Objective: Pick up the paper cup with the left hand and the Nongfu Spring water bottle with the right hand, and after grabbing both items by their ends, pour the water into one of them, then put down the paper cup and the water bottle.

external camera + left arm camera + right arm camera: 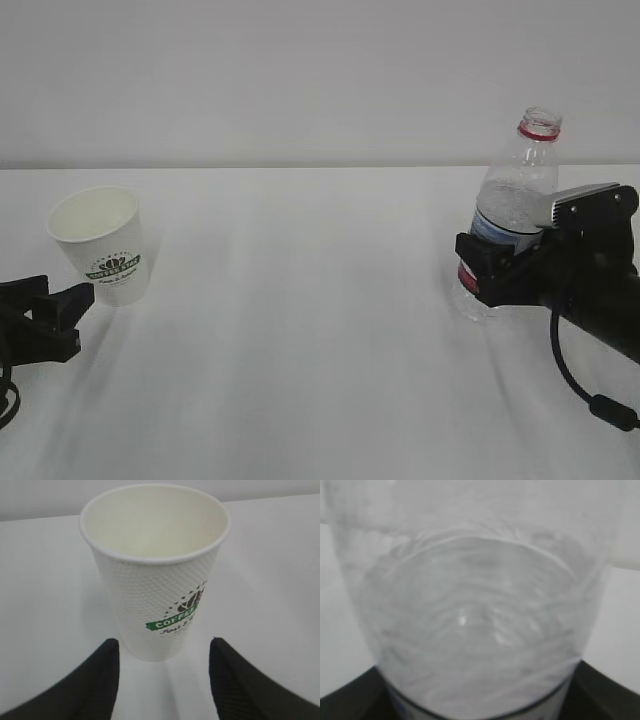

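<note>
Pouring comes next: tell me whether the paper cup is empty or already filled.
Empty. The left wrist view looks into the upright paper cup and shows only dry cream walls, no liquid.

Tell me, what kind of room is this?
Probably a lab or test bench rather than a kitchen: a bare white table against a blank wall, holding only a paper cup and an uncapped water bottle, with black robot grippers beside each.

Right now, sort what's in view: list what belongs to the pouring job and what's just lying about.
For the job:
- cup, upright, empty, open left gripper just short of it
- bottle, upright, uncapped, right gripper around its label band
- water in the bottle

Lying about:
- nothing loose; only the table and the right arm's cable
</note>
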You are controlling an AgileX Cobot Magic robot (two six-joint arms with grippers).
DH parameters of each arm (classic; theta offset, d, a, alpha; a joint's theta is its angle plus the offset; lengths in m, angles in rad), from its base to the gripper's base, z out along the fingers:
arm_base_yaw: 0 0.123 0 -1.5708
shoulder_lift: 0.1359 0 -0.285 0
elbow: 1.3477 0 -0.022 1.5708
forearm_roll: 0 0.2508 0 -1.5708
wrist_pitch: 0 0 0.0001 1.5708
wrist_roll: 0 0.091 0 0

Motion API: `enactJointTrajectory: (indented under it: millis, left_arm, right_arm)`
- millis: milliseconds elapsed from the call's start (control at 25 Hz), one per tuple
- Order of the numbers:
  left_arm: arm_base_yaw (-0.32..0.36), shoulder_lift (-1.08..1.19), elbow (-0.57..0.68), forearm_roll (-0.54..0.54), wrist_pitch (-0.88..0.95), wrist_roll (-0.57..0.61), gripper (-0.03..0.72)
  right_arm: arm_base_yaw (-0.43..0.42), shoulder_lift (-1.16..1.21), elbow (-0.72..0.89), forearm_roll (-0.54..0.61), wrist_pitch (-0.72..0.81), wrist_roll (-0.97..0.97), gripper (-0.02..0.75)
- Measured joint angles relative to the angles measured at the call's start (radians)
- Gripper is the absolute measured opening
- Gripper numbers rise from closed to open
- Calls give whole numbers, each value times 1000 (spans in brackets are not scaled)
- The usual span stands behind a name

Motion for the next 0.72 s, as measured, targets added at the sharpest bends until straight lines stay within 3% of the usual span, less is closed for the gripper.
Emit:
enactJointTrajectory:
  millis: [720]
  left_arm:
    - [0, 0, 0, 0, 0, 0, 412]
  right_arm:
    - [0, -157, 96, 24, 13, -16, 517]
